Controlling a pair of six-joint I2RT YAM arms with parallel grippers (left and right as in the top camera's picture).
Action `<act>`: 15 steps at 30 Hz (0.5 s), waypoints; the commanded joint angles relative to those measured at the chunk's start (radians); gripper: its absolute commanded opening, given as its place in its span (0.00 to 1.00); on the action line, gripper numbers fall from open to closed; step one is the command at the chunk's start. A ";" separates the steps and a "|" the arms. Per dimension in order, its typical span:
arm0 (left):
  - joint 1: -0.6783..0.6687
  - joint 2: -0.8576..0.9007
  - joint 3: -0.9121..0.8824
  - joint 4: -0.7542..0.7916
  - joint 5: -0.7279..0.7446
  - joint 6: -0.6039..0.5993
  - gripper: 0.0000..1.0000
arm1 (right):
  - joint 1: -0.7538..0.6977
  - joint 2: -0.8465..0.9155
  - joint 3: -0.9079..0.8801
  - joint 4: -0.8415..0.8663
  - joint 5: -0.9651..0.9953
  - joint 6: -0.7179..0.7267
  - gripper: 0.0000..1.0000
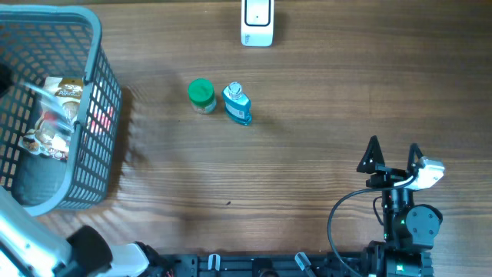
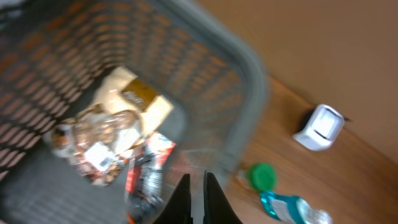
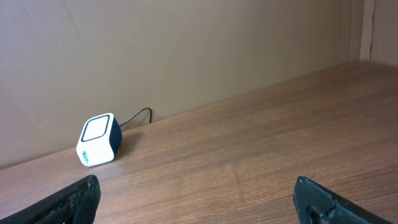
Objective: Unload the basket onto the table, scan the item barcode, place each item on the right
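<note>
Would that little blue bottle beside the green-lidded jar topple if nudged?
The small blue plastic bottle looks slim, so a nudge would likely tip or spin it. Its glossy surface may be slippery. Being small plastic, it is probably light.

Grey lattice basket [image 1: 101, 48], green-lidded jar [image 1: 201, 93], blue bottle [image 1: 238, 105], white scanner [image 1: 257, 21].

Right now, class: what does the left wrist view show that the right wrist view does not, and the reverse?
Only left wrist: the basket holding packets, the jar, the bottle and the shut left claw. Only right wrist: a black cable and the open right claw. Both: the scanner and the table.
</note>
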 commanded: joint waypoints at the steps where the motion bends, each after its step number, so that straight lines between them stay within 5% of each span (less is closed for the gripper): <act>1: -0.105 -0.048 0.017 0.014 0.049 -0.022 0.04 | 0.002 -0.008 -0.001 0.002 -0.012 -0.016 1.00; 4: -0.180 -0.054 0.017 0.016 0.040 -0.044 0.04 | 0.002 -0.008 -0.001 0.002 -0.012 -0.016 1.00; 10: -0.130 -0.019 0.017 0.017 -0.235 -0.144 0.06 | 0.002 -0.008 -0.001 0.002 -0.012 -0.017 1.00; 11: -0.116 -0.015 0.017 0.018 -0.252 -0.144 0.13 | 0.002 -0.008 -0.001 0.002 -0.012 -0.017 1.00; 12: -0.090 -0.008 0.017 0.021 -0.278 -0.144 0.31 | 0.002 -0.008 -0.001 0.002 -0.012 -0.017 1.00; 15: -0.025 0.020 0.016 0.012 -0.286 -0.151 1.00 | 0.002 -0.008 -0.001 0.002 -0.012 -0.016 1.00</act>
